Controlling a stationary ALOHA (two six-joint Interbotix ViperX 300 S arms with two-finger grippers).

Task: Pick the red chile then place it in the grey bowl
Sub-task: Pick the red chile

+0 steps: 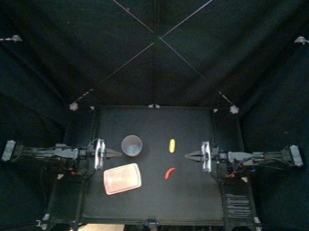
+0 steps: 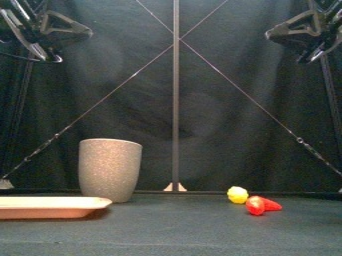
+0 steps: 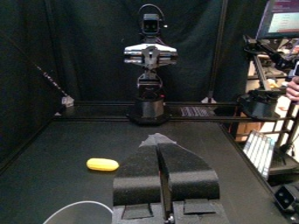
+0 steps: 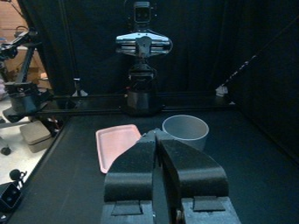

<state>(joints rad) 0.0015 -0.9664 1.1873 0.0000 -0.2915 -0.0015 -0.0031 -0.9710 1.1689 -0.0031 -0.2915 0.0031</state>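
1. Two hands hang at the desk's [image 1: 182, 203] sides: the left hand [image 3: 160, 144] and the right hand [image 4: 156, 140]. Each has its jaws pressed together and holds nothing.
2. Near the right hand, the red chile [image 1: 172, 171] lies on the desk. It is toward the front and a little right of the middle, touched by neither hand.
3. Behind it, the yellow toy [image 1: 173, 143] lies apart from the chile.
4. Left of the yellow toy, the grey cup [image 1: 133, 144] stands upright near the left hand, well apart from the chile.
5. In front of the cup, the pink tray [image 1: 122, 180] lies flat, left of the chile.
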